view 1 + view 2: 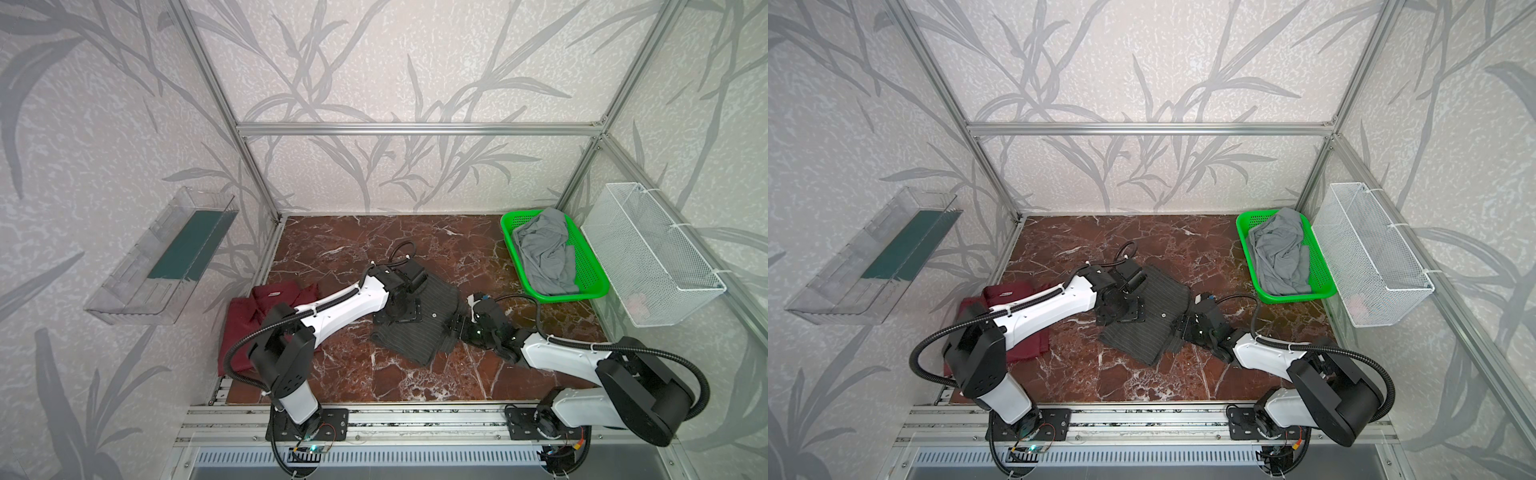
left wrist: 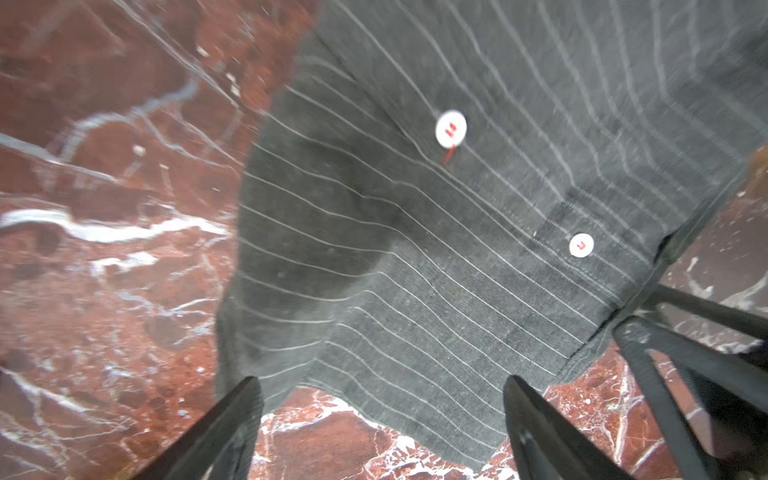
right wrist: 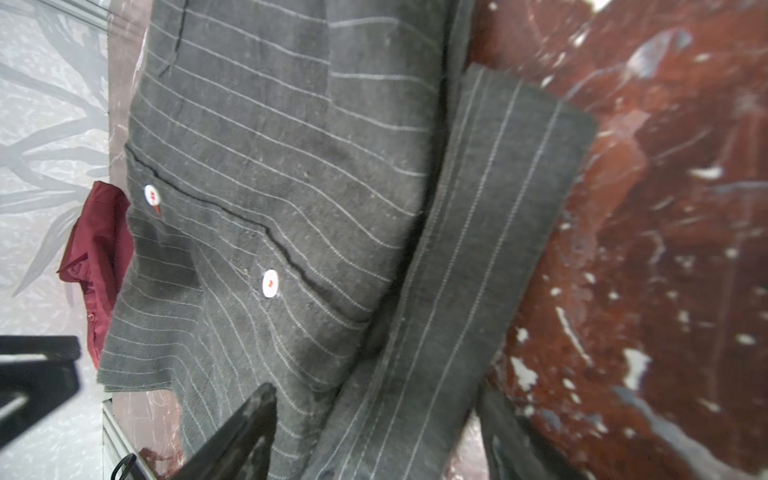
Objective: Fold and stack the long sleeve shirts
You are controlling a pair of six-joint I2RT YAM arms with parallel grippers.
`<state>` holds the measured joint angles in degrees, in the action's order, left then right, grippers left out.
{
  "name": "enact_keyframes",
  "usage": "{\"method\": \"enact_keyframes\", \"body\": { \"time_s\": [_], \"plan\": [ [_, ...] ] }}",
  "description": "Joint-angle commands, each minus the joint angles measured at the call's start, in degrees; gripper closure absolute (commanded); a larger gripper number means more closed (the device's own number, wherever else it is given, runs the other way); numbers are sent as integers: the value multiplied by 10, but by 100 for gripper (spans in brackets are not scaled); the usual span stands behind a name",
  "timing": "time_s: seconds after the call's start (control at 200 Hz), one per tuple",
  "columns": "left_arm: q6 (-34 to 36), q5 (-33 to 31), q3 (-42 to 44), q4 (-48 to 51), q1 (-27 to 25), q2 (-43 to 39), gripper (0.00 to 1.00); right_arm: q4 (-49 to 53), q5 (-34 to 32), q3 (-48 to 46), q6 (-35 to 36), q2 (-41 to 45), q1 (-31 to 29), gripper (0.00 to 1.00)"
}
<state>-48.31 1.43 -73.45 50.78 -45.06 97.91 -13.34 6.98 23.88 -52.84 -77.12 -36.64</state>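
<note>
The charcoal pinstriped shirt (image 1: 419, 332) (image 1: 1142, 336) lies folded mid-table, white buttons (image 2: 451, 129) up. My left gripper (image 1: 400, 316) (image 2: 382, 401) hangs open just over its left edge, the hem (image 2: 415, 395) showing between the fingers. Open too, my right gripper (image 1: 454, 326) (image 3: 378, 415) is low at the shirt's right edge, and a folded sleeve strip (image 3: 478, 249) runs between its fingers. The dark red shirt (image 1: 245, 328) (image 3: 99, 249) lies folded at the table's left side, partly under my left arm.
A green basket (image 1: 552, 297) with a crumpled light grey cloth (image 1: 544, 249) stands at the back right. A white wire basket (image 1: 648, 249) hangs on the right wall and a clear bin (image 1: 162, 257) on the left wall. Marble tabletop (image 1: 374, 374) lies in front.
</note>
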Motion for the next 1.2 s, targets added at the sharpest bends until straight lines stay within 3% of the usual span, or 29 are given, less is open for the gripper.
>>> {"method": "enact_keyframes", "body": {
  "time_s": [0.0,0.28,0.57,0.665,0.755,0.86,1.045,1.195],
  "plan": [
    [-23,13,2,-24,-23,37,10,9,6,-10,11,-9,13,24],
    [-47,41,31,-80,-46,91,11,-103,84,-20,12,-65,20,25],
    [-75,49,77,-121,-57,91,12,-165,94,-38,-12,-77,20,33],
    [-80,48,75,-123,-57,89,12,-90,61,-34,-29,-53,16,33],
    [-83,55,72,-125,-57,84,12,23,7,-21,-24,-6,9,28],
    [-91,70,75,-139,-57,83,12,71,-23,-18,-16,36,3,26],
    [-105,87,89,-158,-63,82,13,-14,42,-28,-31,-9,3,26],
    [-115,88,105,-170,-65,68,13,-143,74,-44,-47,-76,0,27]
  ]
}}
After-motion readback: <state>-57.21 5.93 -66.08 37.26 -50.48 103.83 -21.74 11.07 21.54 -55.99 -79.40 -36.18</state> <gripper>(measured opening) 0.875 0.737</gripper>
